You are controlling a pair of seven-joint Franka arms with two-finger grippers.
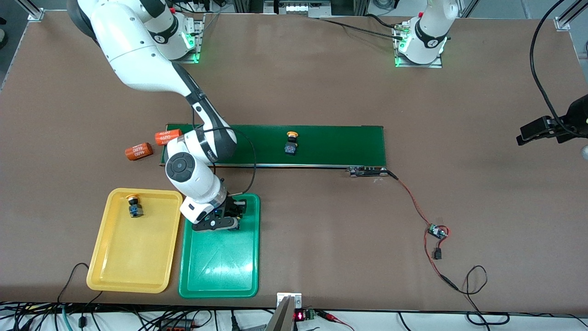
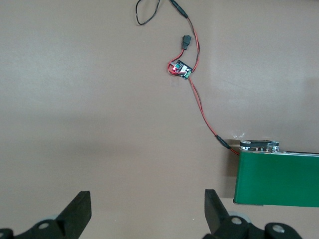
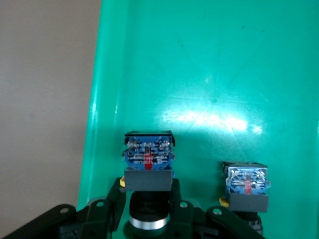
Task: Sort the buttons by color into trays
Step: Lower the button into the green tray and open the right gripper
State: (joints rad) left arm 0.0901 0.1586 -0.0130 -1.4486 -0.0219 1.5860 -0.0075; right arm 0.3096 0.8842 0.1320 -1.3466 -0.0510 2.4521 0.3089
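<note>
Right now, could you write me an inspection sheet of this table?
Surface: brown table, with a green conveyor belt on it.
Job's things: tray button in yellow tray; belt button, yellow cap; held button and loose button at green tray, caps hidden.
Clutter: two orange cylinders, one beside belt, one on its left end.
Grippers: right gripper shut on held button; left gripper open, waiting over table.
Cables: red wire from belt to small board.
Surroundings: cable bundle off table edge.
</note>
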